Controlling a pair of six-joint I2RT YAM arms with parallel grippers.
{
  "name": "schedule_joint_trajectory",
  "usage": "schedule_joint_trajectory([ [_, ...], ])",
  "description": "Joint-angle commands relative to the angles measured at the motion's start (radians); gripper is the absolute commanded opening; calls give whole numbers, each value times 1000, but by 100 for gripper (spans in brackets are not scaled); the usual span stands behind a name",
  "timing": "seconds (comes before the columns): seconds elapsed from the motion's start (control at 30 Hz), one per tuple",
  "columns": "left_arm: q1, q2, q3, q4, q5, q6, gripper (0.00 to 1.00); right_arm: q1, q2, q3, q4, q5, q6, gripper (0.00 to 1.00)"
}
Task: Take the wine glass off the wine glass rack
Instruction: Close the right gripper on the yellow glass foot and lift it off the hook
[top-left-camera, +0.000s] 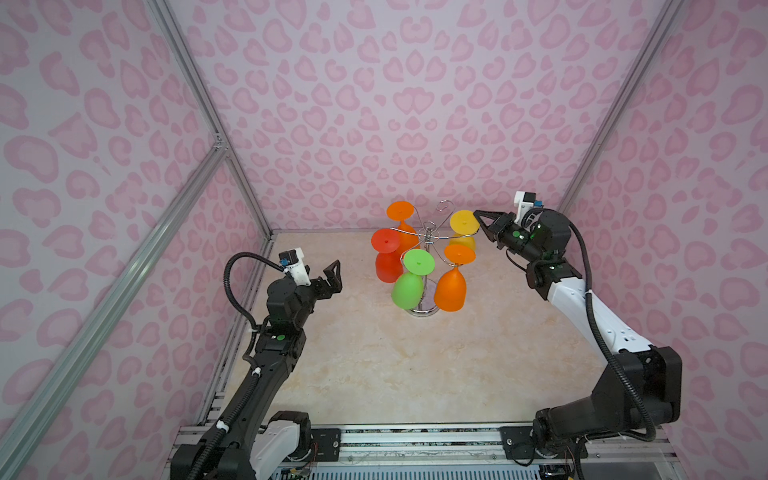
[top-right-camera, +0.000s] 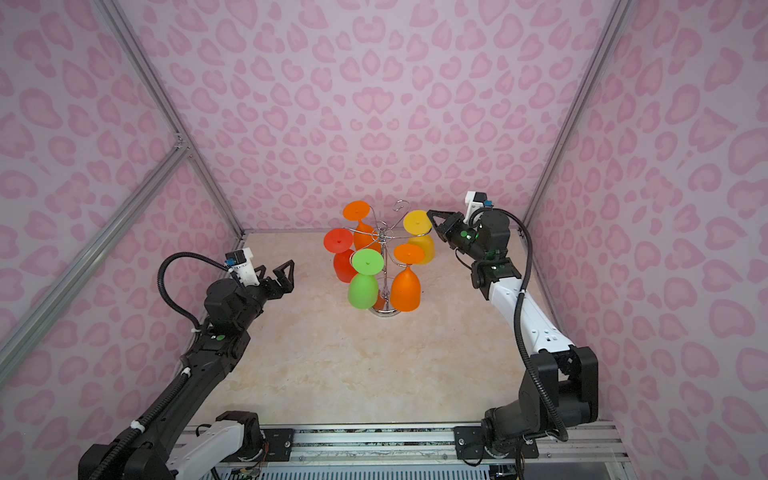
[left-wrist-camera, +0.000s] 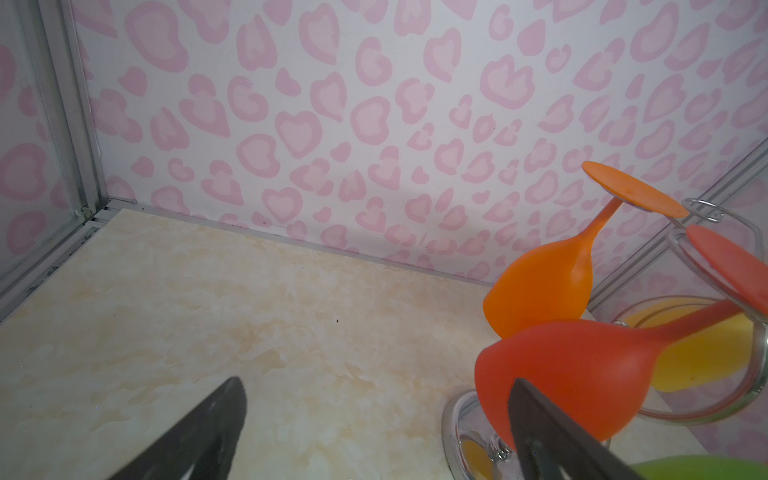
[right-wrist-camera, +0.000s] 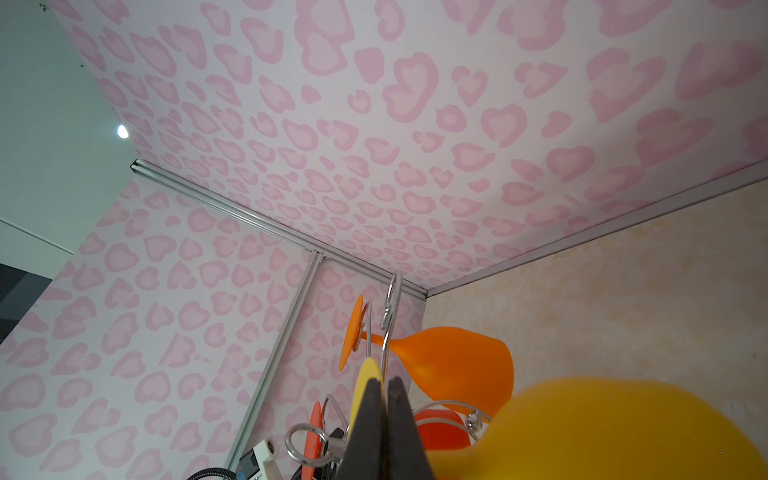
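While my right gripper (top-left-camera: 478, 215) is drawn fully closed, its tips meet the rim of the yellow wine glass (top-left-camera: 463, 222) at the foot. In the right wrist view the thin yellow edge runs along one of the dark fingers (right-wrist-camera: 370, 407); I cannot tell whether it is caught between them. The glass hangs upside down from a hook arm of the wine glass rack (top-left-camera: 430, 236), its bowl below my fingertips. Past the rack's hub from this hand hang an orange glass (top-left-camera: 400, 211) and a red glass (top-left-camera: 385, 240). A green glass (top-left-camera: 419, 262) and a second orange glass (top-left-camera: 451, 291) hang lower, toward my base. My left gripper (top-left-camera: 332, 272) is spread wide with nothing in it, well apart from the rack above the table (top-left-camera: 374, 365).
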Motion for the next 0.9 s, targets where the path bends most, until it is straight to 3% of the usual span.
schedule_joint_trajectory([
  [0.0,0,2,-3,10,-6,7,100,-1,8,14,-24,-42,26,0],
  [0.27,0,2,-1,10,-7,6,100,-11,1,22,59,-103,148,0],
  [0.87,0,14,8,12,-1,6,100,-47,-74,-39,35,-109,146,0],
])
